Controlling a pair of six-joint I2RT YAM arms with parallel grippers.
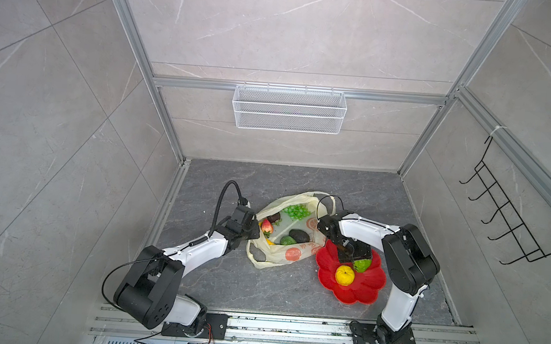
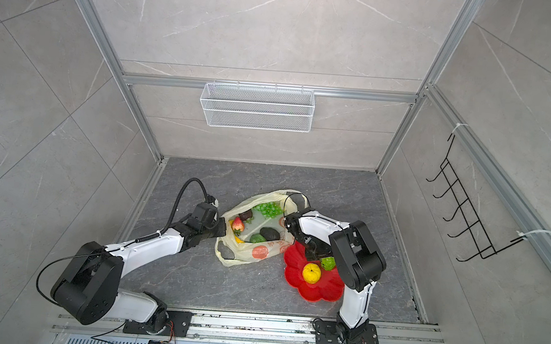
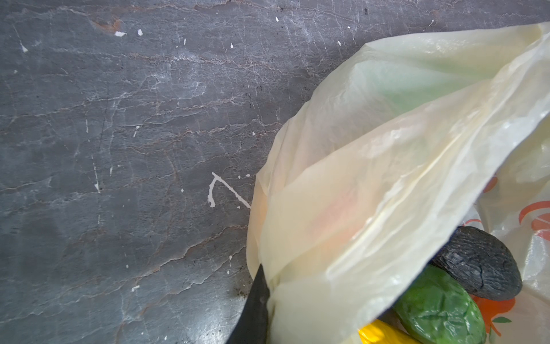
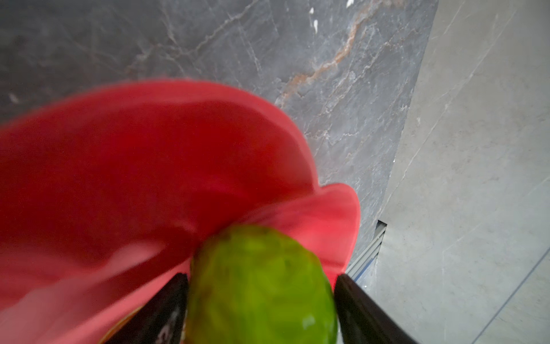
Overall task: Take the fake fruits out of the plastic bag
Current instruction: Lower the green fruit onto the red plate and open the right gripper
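Observation:
The plastic bag (image 1: 295,254) (image 2: 262,253) lies open mid-table. My left gripper (image 1: 256,233) (image 3: 268,286) is shut on its rim, holding the mouth open. Inside lie a strawberry (image 1: 266,226), green grapes (image 1: 295,210), a dark avocado (image 1: 299,235) (image 3: 479,268), a green fruit (image 3: 440,315) and a banana tip (image 3: 381,335). On the red plate (image 1: 362,291) (image 4: 119,163) rest a yellow ball (image 1: 344,275) and the bumpy green fruit (image 1: 363,266) (image 4: 262,286). My right gripper (image 1: 352,258) (image 4: 262,280) straddles that fruit, jaws open with a sliver of gap.
A white wire basket (image 1: 288,109) hangs on the back wall. A black hook rack (image 1: 510,212) is on the right wall. Aluminium rails (image 1: 289,330) run along the front edge by both arm bases. The plate sits close to the right arm.

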